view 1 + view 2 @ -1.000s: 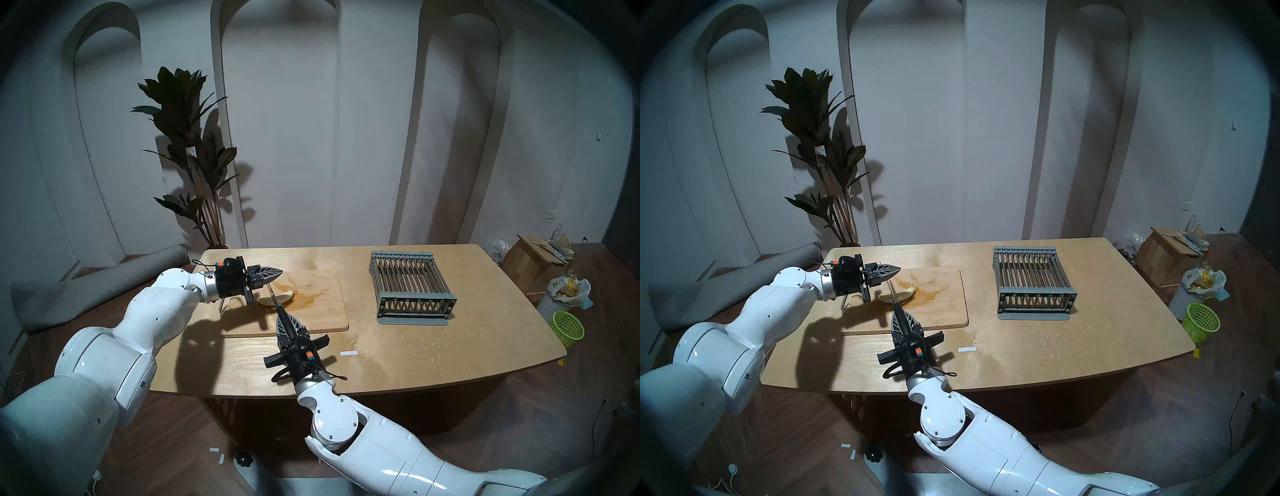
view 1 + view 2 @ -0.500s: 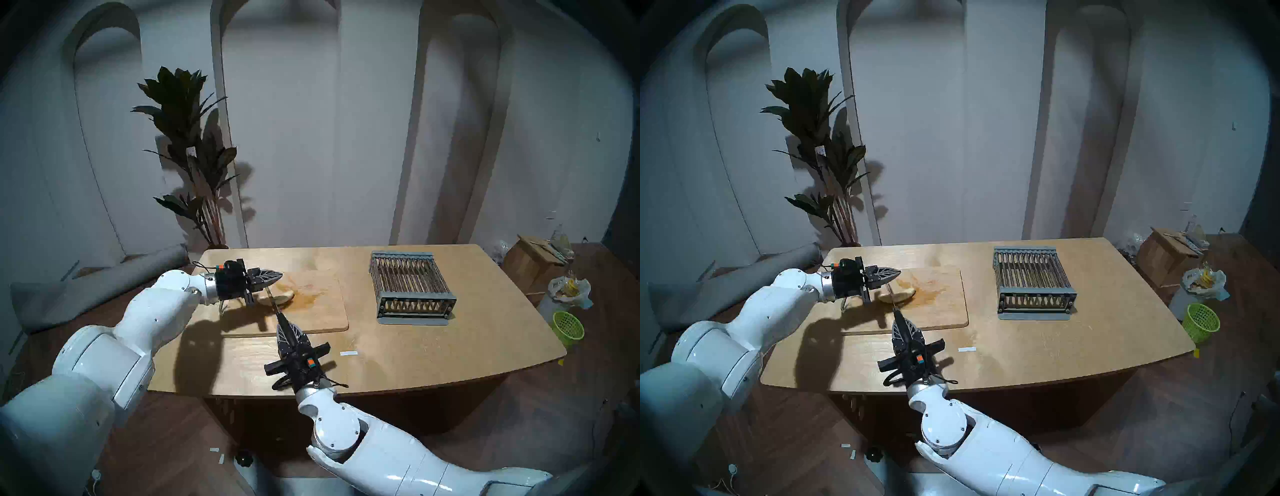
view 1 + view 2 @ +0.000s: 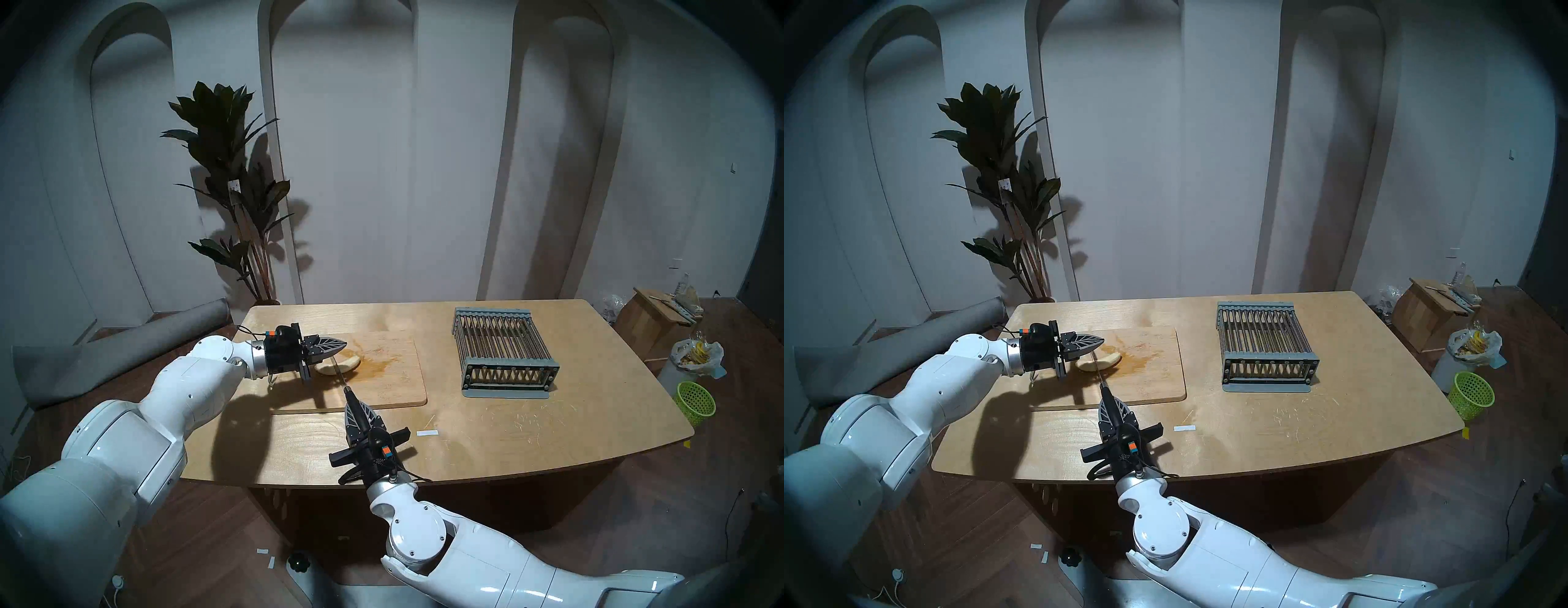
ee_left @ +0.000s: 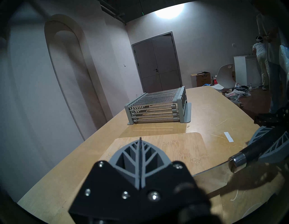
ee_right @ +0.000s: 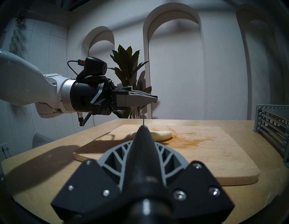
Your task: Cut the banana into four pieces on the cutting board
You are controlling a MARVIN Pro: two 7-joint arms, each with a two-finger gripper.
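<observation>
1. Right tool [image 3: 355, 407] pinches the black handle of the knife [image 3: 339, 373]; the blade runs far-left across the banana [image 3: 338, 366].
2. Left tool [image 3: 335, 344] has its fingers pressed together, holding nothing, hovering above the banana's left end and not touching it.
3. Banana lies on the board [image 3: 394, 382], left of centre, beside the orange-brown stain, on the counter [image 3: 509, 429].
4. Judgement: first cut not yet begun, the blade still above the banana; the banana looks whole in every view.
5. To do it well: keep the blade square across the curve, press straight down to the board, do not saw sideways or the fruit rolls.
6. Left tool would help by pressing the left end lightly; too hard and it mashes.
7. Banana: peeled, pale cream-yellow, short, curved, blunt right end [image 5: 162, 135]. Looks soft and slippery.
8. Rack [image 3: 505, 352] sits well apart at right.
</observation>
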